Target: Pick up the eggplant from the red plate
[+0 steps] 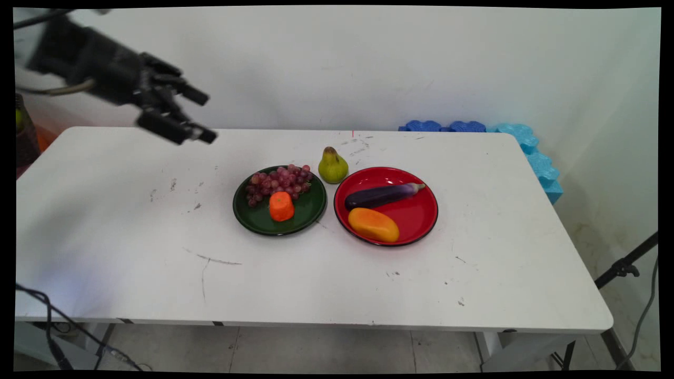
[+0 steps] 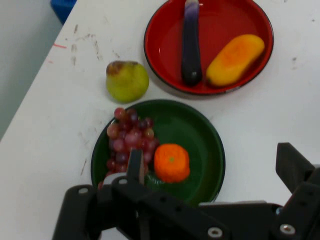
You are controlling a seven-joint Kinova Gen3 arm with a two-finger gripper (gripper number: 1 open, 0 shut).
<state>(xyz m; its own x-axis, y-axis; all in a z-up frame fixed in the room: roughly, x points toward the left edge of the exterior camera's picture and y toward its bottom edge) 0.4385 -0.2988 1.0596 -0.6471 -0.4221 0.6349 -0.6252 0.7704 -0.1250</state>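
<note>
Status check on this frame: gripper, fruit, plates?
Gripper open, empty, raised over table's left. Grapes, orange piece on green plate. Pear on table.

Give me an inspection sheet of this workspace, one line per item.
Surface: white table, scuffed and marked.
Things: green plate holds grapes and an orange piece; red plate holds an eggplant and a mango; a pear stands on the table behind and between the plates.
Clutter: nothing seen.
Gripper: gripper open, empty, raised over the table's far left, apart from everything.
Cables: black cables at the near left corner; one hangs at far right.
Surroundings: white wall; blue foam pieces behind the far right corner; black stand leg at right.
</note>
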